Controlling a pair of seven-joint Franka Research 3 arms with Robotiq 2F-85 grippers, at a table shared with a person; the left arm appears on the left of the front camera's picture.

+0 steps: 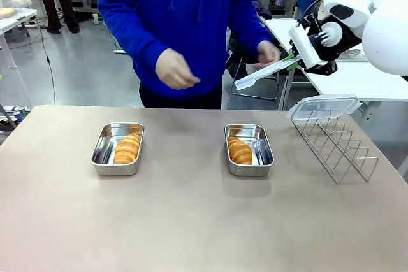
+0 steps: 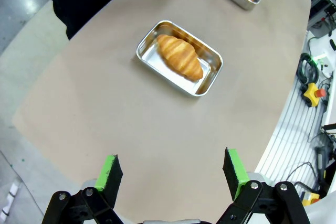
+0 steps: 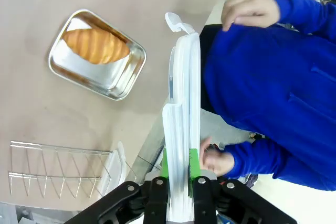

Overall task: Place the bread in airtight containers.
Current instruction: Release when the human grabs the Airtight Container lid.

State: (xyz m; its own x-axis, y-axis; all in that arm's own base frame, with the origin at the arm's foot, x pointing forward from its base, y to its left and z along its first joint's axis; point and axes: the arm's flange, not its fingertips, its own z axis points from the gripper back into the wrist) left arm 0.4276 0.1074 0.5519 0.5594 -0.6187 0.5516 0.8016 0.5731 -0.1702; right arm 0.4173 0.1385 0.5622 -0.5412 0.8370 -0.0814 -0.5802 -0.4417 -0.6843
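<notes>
Clear plastic lid (image 3: 184, 93), surely light and bendy, pinched edge-on in the right tool (image 3: 180, 162); left tool (image 2: 173, 170) gapes wide.

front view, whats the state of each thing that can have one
left container: open, no lid, left croissant inside
right container: open, no lid, right croissant inside
held lid: off, raised, clamped in right gripper
second lid: off, resting on wire rack
left gripper: open, empty
right gripper: shut on held lid
</notes>
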